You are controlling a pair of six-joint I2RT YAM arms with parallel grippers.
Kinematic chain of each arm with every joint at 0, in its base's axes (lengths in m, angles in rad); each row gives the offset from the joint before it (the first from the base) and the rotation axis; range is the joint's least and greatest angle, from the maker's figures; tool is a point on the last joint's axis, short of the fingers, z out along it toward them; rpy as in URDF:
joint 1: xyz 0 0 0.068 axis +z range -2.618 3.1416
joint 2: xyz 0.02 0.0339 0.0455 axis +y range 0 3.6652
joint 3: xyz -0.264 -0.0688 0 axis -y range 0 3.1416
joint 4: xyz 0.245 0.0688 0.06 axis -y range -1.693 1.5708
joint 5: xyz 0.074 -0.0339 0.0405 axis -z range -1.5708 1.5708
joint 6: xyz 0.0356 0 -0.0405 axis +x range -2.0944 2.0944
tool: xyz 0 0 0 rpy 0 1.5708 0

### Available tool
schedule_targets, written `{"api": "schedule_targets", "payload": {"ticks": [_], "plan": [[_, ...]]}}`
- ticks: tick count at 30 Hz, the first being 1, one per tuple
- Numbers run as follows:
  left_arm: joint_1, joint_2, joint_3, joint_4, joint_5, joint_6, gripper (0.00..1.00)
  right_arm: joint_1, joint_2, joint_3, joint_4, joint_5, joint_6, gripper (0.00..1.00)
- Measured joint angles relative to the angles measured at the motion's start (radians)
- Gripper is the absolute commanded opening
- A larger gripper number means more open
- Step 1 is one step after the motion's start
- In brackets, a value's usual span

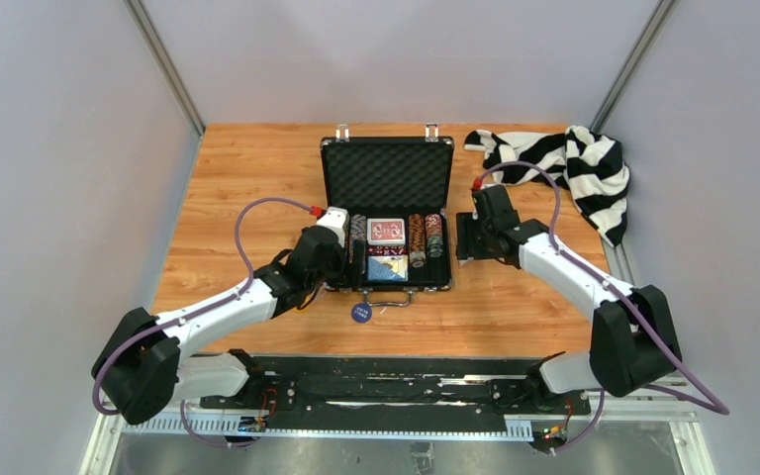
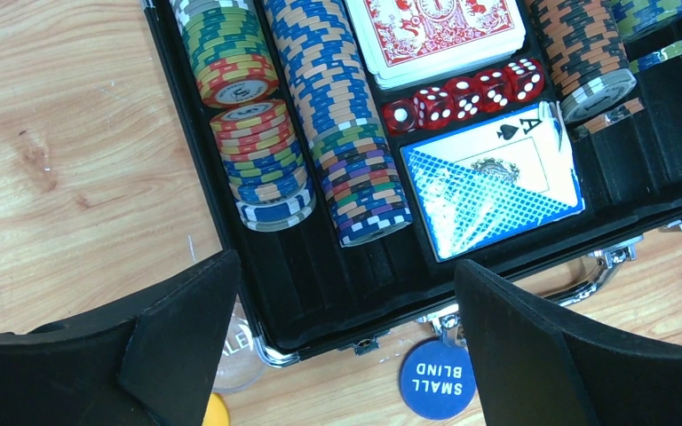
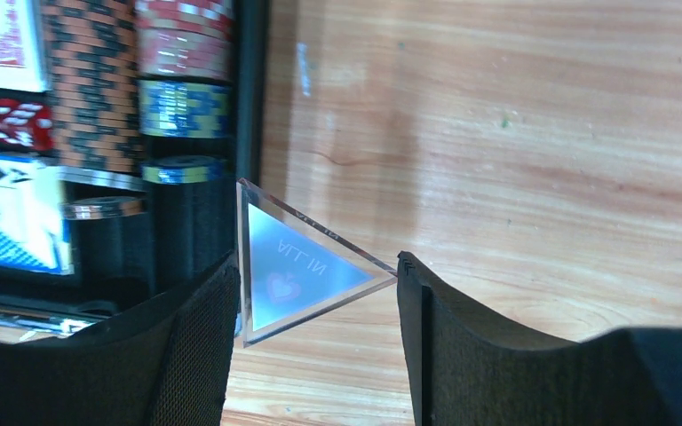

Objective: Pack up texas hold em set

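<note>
**Clerk:** Largest item?
**Checker:** Table [image 1: 247, 198]. On it, at the middle, the case [image 1: 386, 173]: open, lid up at the far side, long axis left to right, handle [image 2: 622, 257] on the near side.

**Clerk:** Contents?
**Checker:** Chips [image 2: 337, 115] in rows running far to near. Red deck [image 2: 444, 35] far, blue deck [image 2: 488, 186] near, dice [image 2: 462, 96] in a line between them. The near end of the rightmost row is a bare slot [image 3: 186, 235].

**Clerk:** Claws?
**Checker:** Left claw [image 2: 346, 275]: jaws wide, holding nothing, over the case's near left corner. Right claw [image 3: 317, 264]: just outside the case's right wall, closed on the triangle [image 3: 293, 271], with the flat edge on one pad and the point on the other.

**Clerk:** Loose pieces?
**Checker:** The triangle, clear, marked ALL IN. Small blind button [image 2: 438, 380], blue, on the table just in front of the handle. Clear button [image 2: 235, 355] and yellow button [image 2: 216, 413], partly hidden under a left finger.

**Clerk:** What governs the next move?
**Checker:** By my judgement, the triangle's way in. The slot lies to the right claw's left, across the wall, so the triangle likely goes left over the rim. The buttons fall to the left arm, which is nearer.
</note>
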Motion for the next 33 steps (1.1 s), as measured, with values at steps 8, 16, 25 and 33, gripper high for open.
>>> {"api": "schedule_targets", "payload": {"ticks": [8, 16, 25, 33], "plan": [[0.0, -0.002, 0.0, 0.0, 0.0, -0.003, 0.95, 0.131, 0.069, 0.158, -0.027, 0.003, -0.002, 0.47], [0.0, -0.002, 0.0, -0.003, -0.002, -0.011, 0.96, 0.227, 0.315, 0.385, -0.029, 0.0, -0.018, 0.48], [0.0, -0.002, 0.0, -0.019, -0.029, -0.022, 0.98, 0.253, 0.557, 0.589, -0.034, -0.024, -0.039, 0.62], [0.01, -0.001, 0.0, -0.045, -0.062, -0.051, 0.98, 0.276, 0.572, 0.611, -0.024, -0.034, -0.064, 0.76]]}}
